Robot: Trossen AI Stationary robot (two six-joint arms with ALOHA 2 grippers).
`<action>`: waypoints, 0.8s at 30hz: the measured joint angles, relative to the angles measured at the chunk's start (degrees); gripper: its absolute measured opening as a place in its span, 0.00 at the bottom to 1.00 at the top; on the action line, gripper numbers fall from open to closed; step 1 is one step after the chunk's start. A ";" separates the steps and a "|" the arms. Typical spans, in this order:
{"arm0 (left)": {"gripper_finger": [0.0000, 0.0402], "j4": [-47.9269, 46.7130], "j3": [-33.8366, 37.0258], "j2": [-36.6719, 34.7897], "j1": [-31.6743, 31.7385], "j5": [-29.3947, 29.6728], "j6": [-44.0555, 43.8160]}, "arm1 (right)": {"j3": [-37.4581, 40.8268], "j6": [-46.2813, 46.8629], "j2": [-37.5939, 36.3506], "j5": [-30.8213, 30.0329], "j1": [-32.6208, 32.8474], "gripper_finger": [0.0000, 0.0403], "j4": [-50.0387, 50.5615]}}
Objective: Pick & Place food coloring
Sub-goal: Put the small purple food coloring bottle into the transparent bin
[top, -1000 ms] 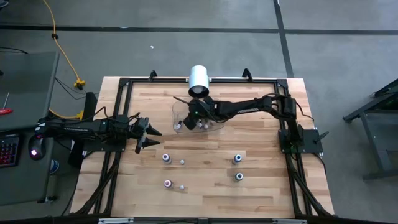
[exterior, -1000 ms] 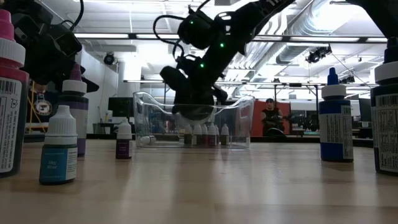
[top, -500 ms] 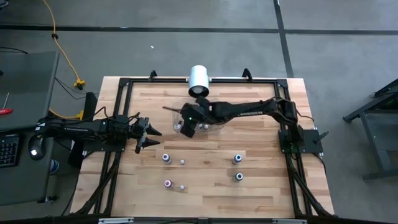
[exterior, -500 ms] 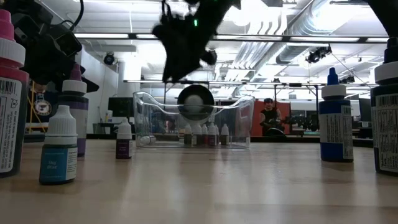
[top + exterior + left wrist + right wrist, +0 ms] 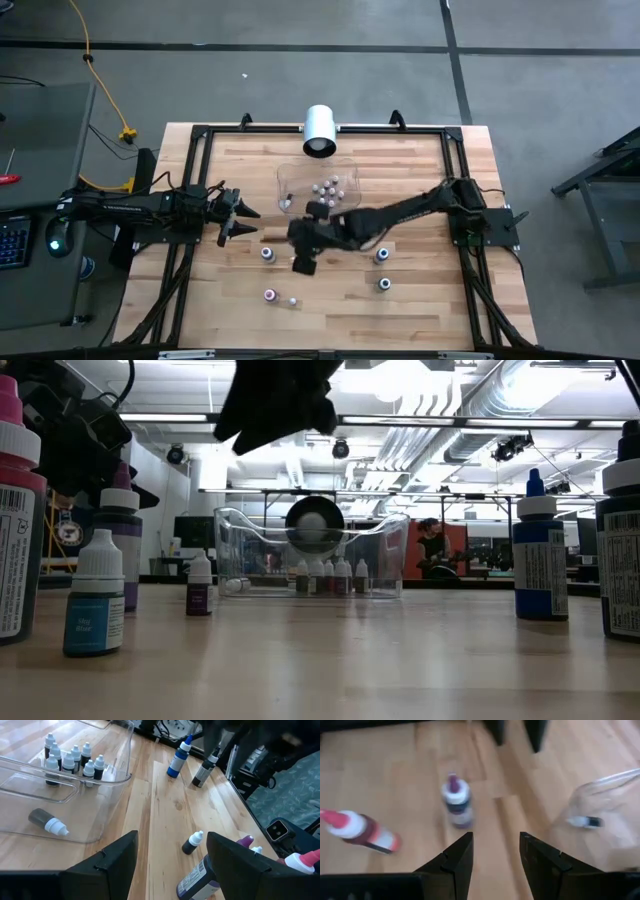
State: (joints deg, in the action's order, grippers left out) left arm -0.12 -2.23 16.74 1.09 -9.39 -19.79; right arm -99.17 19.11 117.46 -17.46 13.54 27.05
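Several small food coloring bottles (image 5: 326, 187) stand in a clear tray (image 5: 347, 176) at the table's far middle, and one bottle (image 5: 47, 820) lies on its side on the tray's floor. Loose bottles stand on the wood: a purple one (image 5: 456, 800), a pink-red one (image 5: 362, 832), a blue one, a black one and a few tiny ones (image 5: 293, 300). My right gripper (image 5: 495, 852) hangs open above the table, on the near side of the tray and close to the purple bottle, with nothing between its fingers. My left gripper (image 5: 170, 850) waits open at the left.
A large white cylinder (image 5: 320, 128) lies at the far edge behind the tray. A black frame (image 5: 200, 135) runs round the table. Bare wood lies near the front edge, on the near side of the loose bottles.
My right gripper has risen out of the tray and swung toward the table's near edge and a little left, rolling as it went. It now hangs over the bare wood beside the purple bottle. The bottles in the tray stay where they were.
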 joint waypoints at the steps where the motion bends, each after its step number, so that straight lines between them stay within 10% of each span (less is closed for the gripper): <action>1: 0.58 -0.02 0.01 0.01 0.02 0.00 0.00 | 1.02 0.80 0.34 -0.01 0.65 0.37 -1.85; 24: 0.58 0.00 0.01 0.01 0.01 -0.02 0.00 | 4.45 7.94 8.99 2.27 3.15 0.45 -9.22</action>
State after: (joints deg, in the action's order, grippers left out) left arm -0.12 -2.22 16.75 1.09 -9.41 -19.79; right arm -94.72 27.05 126.45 -15.19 16.69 17.83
